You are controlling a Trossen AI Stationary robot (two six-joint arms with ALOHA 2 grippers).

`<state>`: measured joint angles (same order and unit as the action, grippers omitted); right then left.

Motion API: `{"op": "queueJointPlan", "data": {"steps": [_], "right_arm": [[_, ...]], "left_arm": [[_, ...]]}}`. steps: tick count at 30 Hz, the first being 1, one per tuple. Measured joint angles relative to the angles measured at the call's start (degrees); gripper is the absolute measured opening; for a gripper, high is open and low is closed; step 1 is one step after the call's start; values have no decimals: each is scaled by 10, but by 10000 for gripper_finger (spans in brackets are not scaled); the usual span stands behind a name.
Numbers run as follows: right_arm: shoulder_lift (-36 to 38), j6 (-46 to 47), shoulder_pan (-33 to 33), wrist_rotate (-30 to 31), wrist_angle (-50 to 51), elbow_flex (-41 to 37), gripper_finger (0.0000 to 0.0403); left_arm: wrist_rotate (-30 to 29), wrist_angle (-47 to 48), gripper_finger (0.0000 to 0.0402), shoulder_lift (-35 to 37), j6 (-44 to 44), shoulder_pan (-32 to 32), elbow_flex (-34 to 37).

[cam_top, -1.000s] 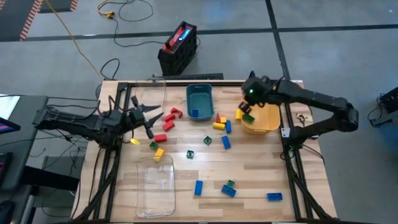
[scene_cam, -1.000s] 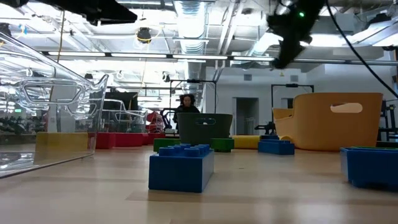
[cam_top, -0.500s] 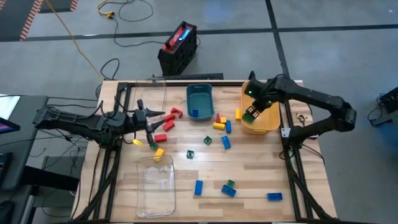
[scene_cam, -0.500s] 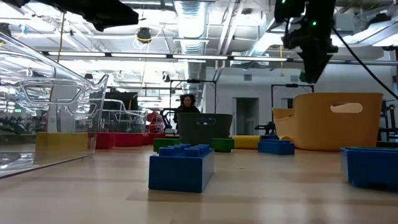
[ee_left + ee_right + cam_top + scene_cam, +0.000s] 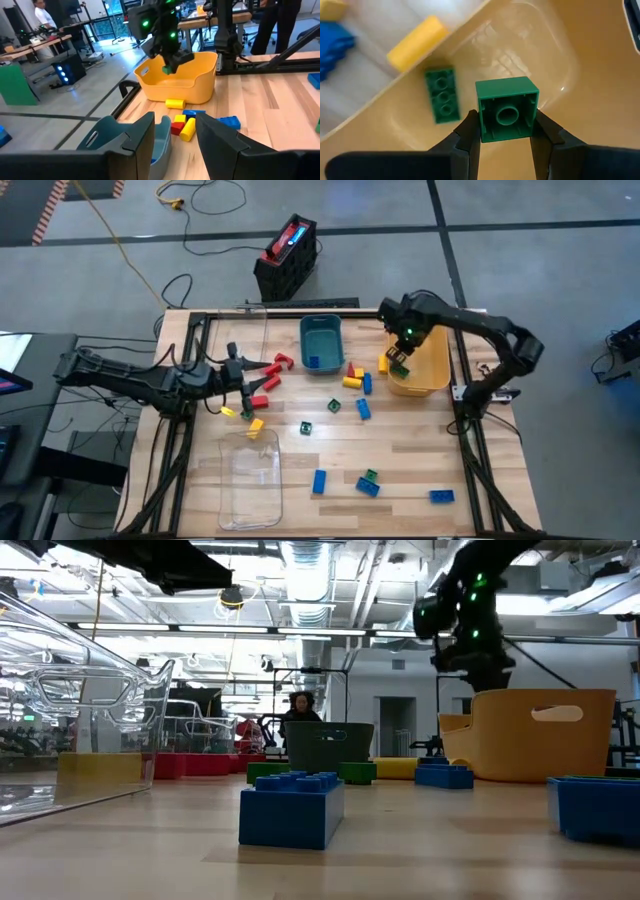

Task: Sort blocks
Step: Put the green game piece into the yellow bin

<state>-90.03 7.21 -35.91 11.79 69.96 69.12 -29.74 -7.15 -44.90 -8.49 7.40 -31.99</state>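
Far left of the high view, the left tool (image 5: 243,376) hangs over the red blocks (image 5: 266,381) near the tabletop's (image 5: 420,450) left edge. It's got nothing in it; the wrist view shows its fingers (image 5: 139,141) apart with only air between them.

Middle of the frame is the teal bin (image 5: 321,343), with a clear tray (image 5: 250,477) at lower left. Loose blocks (image 5: 368,483) in blue, green and yellow are scattered below and to the right of the bin.

Upper right, the right tool (image 5: 400,361) is clamped on a green block (image 5: 507,116) just over the left rim of the yellow bin (image 5: 432,370). Another green brick (image 5: 442,94) already lies flat inside.

These bricks look light, rigid and kinda slick plastic, so I'd guess pinching two flat opposite sides square-on is the way to go. Grab a corner and it'd probably twist or pop out. Dropping one shouldn't hurt it.
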Motion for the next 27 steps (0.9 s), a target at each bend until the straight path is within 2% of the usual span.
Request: {"op": "queueJointPlan", "data": {"steps": [6, 12, 16, 20, 23, 27], "right_arm": [[-46, -45, -52, -37, -28, 0, 136], [-70, -76, -61, -45, -38, 0, 202], [-64, -83, -61, -45, -39, 0, 235], [-29, -85, -61, -42, -33, 21, 236], [4, -74, -37, -33, -41, 49, 229], [39, -91, 49, 12, -82, 71, 220]], "left_arm": [[0, 9, 139, -2, 5, 0, 0], [-10, 12, 139, -2, 3, 0, 0], [-10, 12, 139, -2, -2, -2, 0], [-10, 13, 139, -2, 5, -9, 0], [-10, 15, 139, -2, 7, -14, 0], [-11, 17, 139, -2, 9, -22, 0]]}}
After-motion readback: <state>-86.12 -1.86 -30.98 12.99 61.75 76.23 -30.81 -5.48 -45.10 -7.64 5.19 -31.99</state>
